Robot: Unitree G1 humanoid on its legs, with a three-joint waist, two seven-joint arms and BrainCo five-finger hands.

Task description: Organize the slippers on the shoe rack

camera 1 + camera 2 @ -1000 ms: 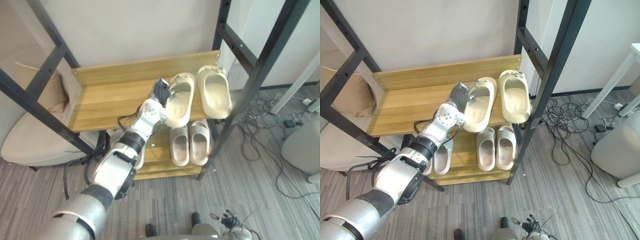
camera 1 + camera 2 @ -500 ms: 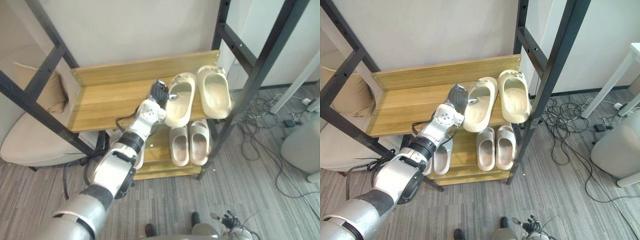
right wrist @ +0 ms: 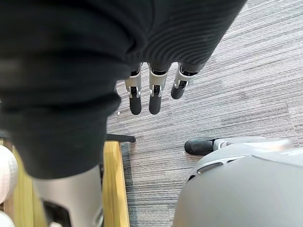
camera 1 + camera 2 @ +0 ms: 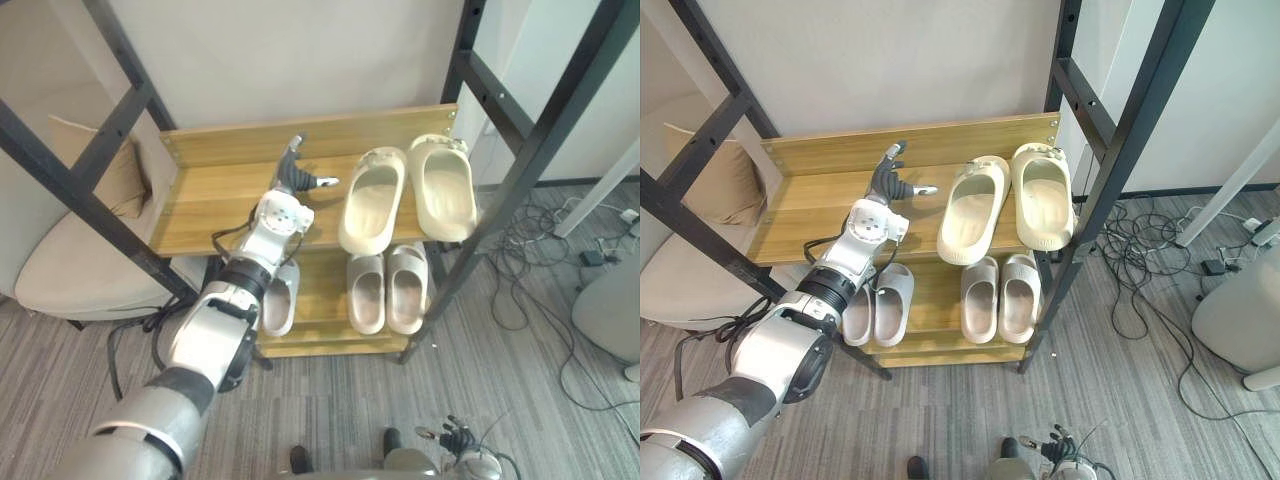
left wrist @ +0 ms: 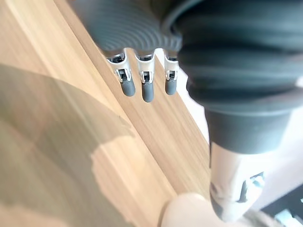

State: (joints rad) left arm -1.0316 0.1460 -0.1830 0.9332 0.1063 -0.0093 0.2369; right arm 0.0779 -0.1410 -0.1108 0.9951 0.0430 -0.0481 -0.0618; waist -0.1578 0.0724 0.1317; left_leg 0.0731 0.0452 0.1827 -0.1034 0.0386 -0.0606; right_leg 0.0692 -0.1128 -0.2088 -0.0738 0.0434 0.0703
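Two cream slippers lie side by side on the wooden top shelf (image 4: 810,215) of the rack, one (image 4: 970,210) slightly turned and one (image 4: 1042,200) by the right post. My left hand (image 4: 888,180) hovers open over the bare shelf just left of them, touching neither; its straight fingers (image 5: 147,87) show above the wood, and a slipper's edge (image 5: 184,210) lies past its thumb. A pale pair (image 4: 998,297) and a second pair (image 4: 878,308) sit on the lower shelf. My right hand (image 3: 154,94) hangs open over the grey floor beside the rack's lower board (image 3: 116,179).
Black metal frame posts (image 4: 1120,170) stand at the rack's right and left. A beige armchair with a cushion (image 4: 700,190) is at the left. Loose cables (image 4: 1140,250) and a white appliance (image 4: 1240,310) are on the floor to the right.
My left hand has let go of the left slipper on the top shelf, opened, and drawn back to the left. The whole view has also shifted a little.
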